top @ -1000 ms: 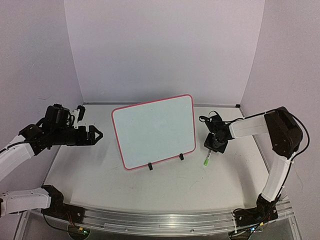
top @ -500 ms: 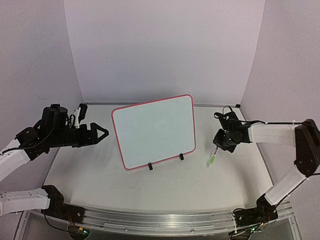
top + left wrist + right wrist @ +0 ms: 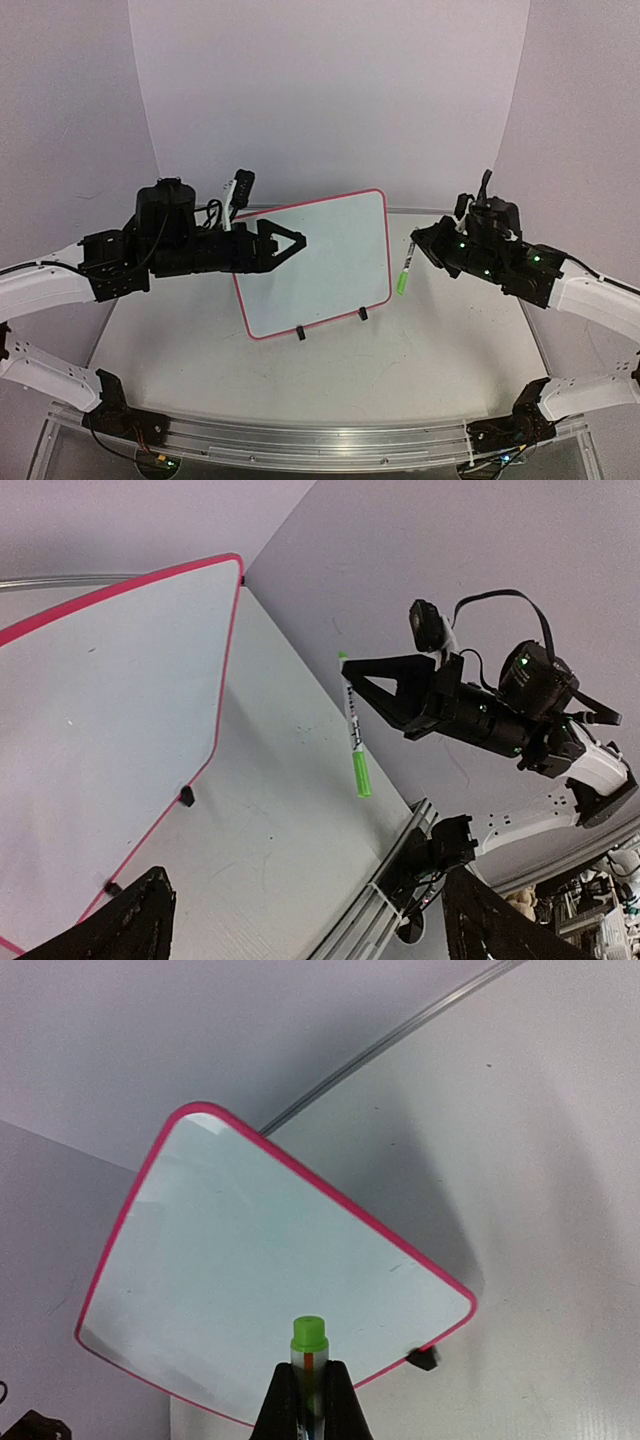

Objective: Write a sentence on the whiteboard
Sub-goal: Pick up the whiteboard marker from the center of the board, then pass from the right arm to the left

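Note:
The whiteboard stands tilted back on two black clip feet at the table's middle. Its white face is blank; no sentence shows on it. It also shows in the left wrist view and the right wrist view. My right gripper is shut on the white marker, green cap down, held in the air just right of the board. The cap sticks out beyond my fingers. My left gripper is open and empty, raised in front of the board's upper left part.
An aluminium rail runs along the table's near edge and shows in the left wrist view. Pale purple walls close in the back and both sides. The bare table top lies around the board.
My right gripper has lifted the marker off the table and carried it up beside the board. My left arm has risen and swung right, over the board's left part.

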Available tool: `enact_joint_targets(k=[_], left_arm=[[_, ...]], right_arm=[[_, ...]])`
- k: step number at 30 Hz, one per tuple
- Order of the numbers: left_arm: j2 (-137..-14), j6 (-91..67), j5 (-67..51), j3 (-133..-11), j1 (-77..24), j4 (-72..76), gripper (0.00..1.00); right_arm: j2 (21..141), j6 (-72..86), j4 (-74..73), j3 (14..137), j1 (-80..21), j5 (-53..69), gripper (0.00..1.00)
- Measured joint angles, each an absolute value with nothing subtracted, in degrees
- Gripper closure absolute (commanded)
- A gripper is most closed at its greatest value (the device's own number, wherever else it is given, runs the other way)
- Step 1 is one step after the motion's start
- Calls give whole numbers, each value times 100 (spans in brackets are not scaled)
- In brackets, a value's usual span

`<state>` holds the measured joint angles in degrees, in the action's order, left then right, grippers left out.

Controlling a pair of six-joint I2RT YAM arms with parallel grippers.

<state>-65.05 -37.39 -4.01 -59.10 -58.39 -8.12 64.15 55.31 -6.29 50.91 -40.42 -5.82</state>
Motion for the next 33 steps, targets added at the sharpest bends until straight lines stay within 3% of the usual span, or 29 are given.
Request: enact_joint_targets(k=[11,22,30,33], left_arm=[[-7766,-3875,-696,-6227,-6492,272,9],[-8285,-4099,-836,-6521,-6558,673,48],[-8491,-4326,-891,-6547,-6558,1104,73],[-8505,-4357,-887,-6547,-6558,1162,77]], right_arm=[[7014,5584,972,5661,-4810,-828,100],[7236,5661,1600,5861,-5084,-872,100],[7268,5712,1671,5861,-5122,-871,100],[7269,5724,1687,5861,-5126,-871,100]])
